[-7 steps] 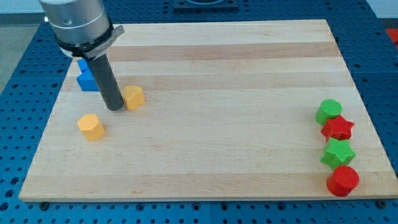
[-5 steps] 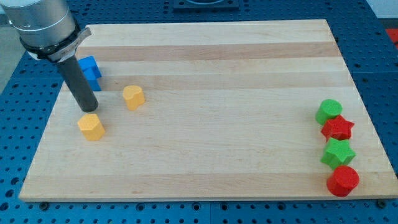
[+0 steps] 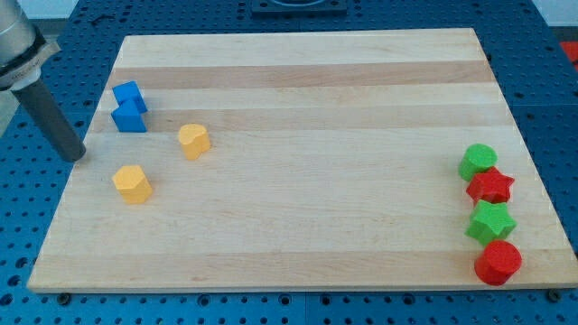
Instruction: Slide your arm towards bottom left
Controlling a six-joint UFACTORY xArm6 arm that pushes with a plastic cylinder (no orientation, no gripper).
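Note:
My tip [image 3: 75, 157] is at the board's left edge, at mid height in the view. The rod rises from it toward the view's top left. The yellow hexagonal block [image 3: 133, 183] lies to the tip's right and slightly lower, apart from it. The two blue blocks [image 3: 129, 106] sit up and to the right of the tip. The yellow heart-shaped block [image 3: 193, 141] lies further right. The tip touches no block.
The wooden board [image 3: 307, 90] rests on a blue perforated table. At the view's right edge stands a column of a green round block [image 3: 477, 162], a red star [image 3: 490, 187], a green star [image 3: 490, 221] and a red round block [image 3: 498, 262].
My tip has slid left from beside the yellow heart-shaped block, past the blue blocks, to the board's left edge. No block has moved.

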